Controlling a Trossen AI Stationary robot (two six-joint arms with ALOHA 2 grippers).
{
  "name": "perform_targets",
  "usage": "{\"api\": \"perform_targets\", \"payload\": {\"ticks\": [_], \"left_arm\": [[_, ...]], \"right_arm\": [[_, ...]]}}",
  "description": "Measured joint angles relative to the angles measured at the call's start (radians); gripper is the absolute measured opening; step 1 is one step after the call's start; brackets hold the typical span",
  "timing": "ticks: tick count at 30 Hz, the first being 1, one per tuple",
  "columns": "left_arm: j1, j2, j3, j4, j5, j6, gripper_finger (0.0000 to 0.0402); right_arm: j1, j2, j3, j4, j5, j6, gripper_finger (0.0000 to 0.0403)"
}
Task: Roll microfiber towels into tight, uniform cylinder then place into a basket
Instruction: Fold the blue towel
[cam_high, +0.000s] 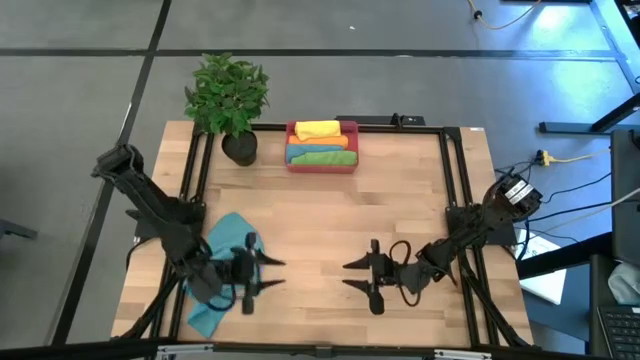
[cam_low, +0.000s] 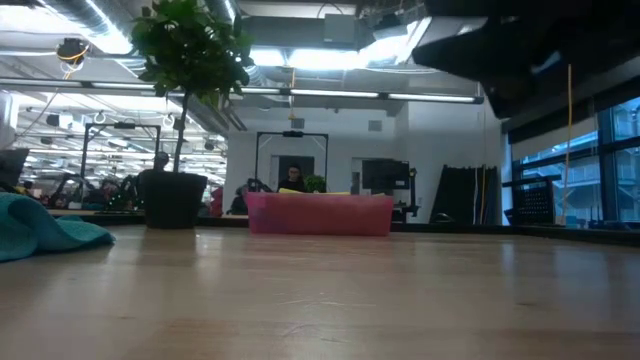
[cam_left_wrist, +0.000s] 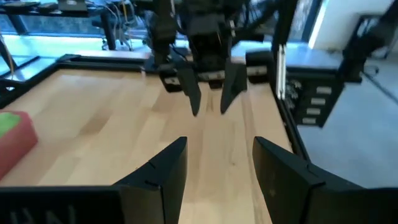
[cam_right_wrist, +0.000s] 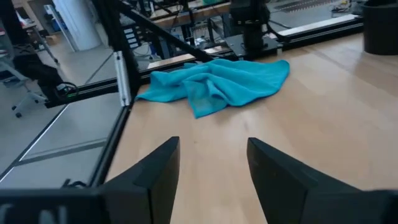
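A teal microfiber towel (cam_high: 226, 245) lies crumpled on the table's near left part, partly under my left arm; the right wrist view shows the towel (cam_right_wrist: 214, 84) bunched and flat on the wood. The red-pink basket (cam_high: 322, 166) stands at the far edge and holds rolled towels, a yellow one (cam_high: 318, 129) and a green one (cam_high: 328, 157) among them. My left gripper (cam_high: 272, 272) hovers open just right of the teal towel, pointing toward the table's right. My right gripper (cam_high: 348, 275) is open too and faces it from the right, with bare wood between them.
A potted plant (cam_high: 228, 100) stands at the far left, beside the basket. A black metal frame (cam_high: 452, 190) runs along the table's left, right and far sides. Bare wood (cam_high: 320, 230) lies between the grippers and the basket.
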Motion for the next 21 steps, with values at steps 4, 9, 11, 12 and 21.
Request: {"api": "perform_targets", "payload": {"ticks": [4, 9, 11, 12, 21], "left_arm": [[-0.029, 0.112, 0.054, -0.013, 0.016, -0.037, 0.0169], [-0.059, 0.204, 0.109, -0.123, 0.032, -0.157, 0.0169], [-0.059, 0.227, 0.125, -0.187, 0.019, -0.233, 0.0169], [-0.054, 0.237, 0.132, -0.221, 0.017, -0.278, 0.0169], [0.035, 0.314, 0.226, -0.503, 0.193, -0.571, 0.0169]], "right_arm": [[0.031, 0.047, 0.049, 0.0, 0.008, -0.002, 0.0188], [0.052, 0.129, 0.108, -0.002, 0.009, -0.004, 0.0188], [0.052, 0.166, 0.128, -0.001, 0.009, -0.005, 0.0188], [0.052, 0.184, 0.137, -0.004, 0.009, -0.005, 0.0188], [0.041, 0.277, 0.208, -0.004, 0.005, -0.06, 0.0188]]}}
